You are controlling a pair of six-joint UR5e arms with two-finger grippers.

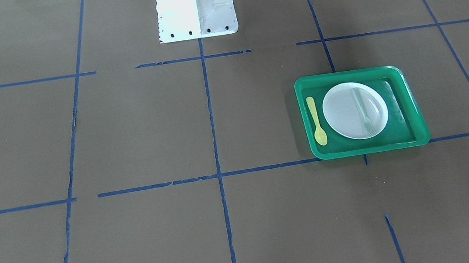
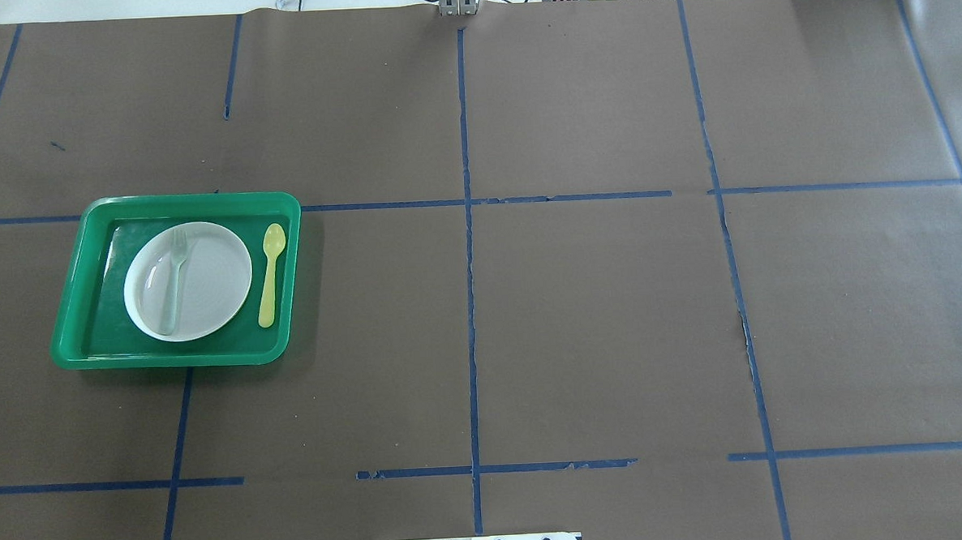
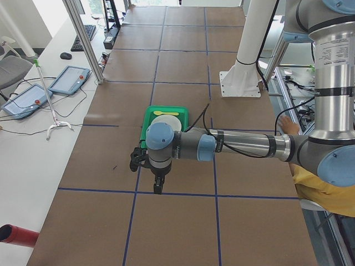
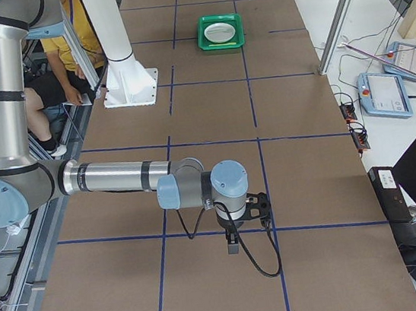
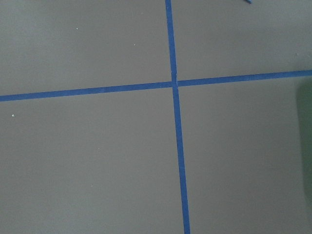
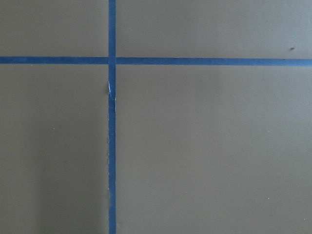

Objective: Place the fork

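Note:
The pale translucent fork [image 1: 364,111] lies on a white plate [image 1: 343,112] inside a green tray [image 1: 354,74], tines toward the operators' side. It also shows in the overhead view [image 2: 174,279], with the plate [image 2: 210,286] and the tray [image 2: 186,200]. A yellow spoon [image 1: 316,120] lies in the tray beside the plate. My left gripper [image 3: 158,187] shows only in the exterior left view, hanging above the table just short of the tray [image 3: 148,118]; I cannot tell whether it is open. My right gripper [image 4: 233,246] shows only in the exterior right view, far from the tray [image 4: 222,44]; I cannot tell its state.
The white robot base [image 1: 195,5] stands at the table's robot side. Blue tape lines [image 2: 470,303] cross the brown table cover. A person in yellow [image 4: 77,35] sits beside the base. Both wrist views show only table cover and tape, but for a green edge of the tray in the left one.

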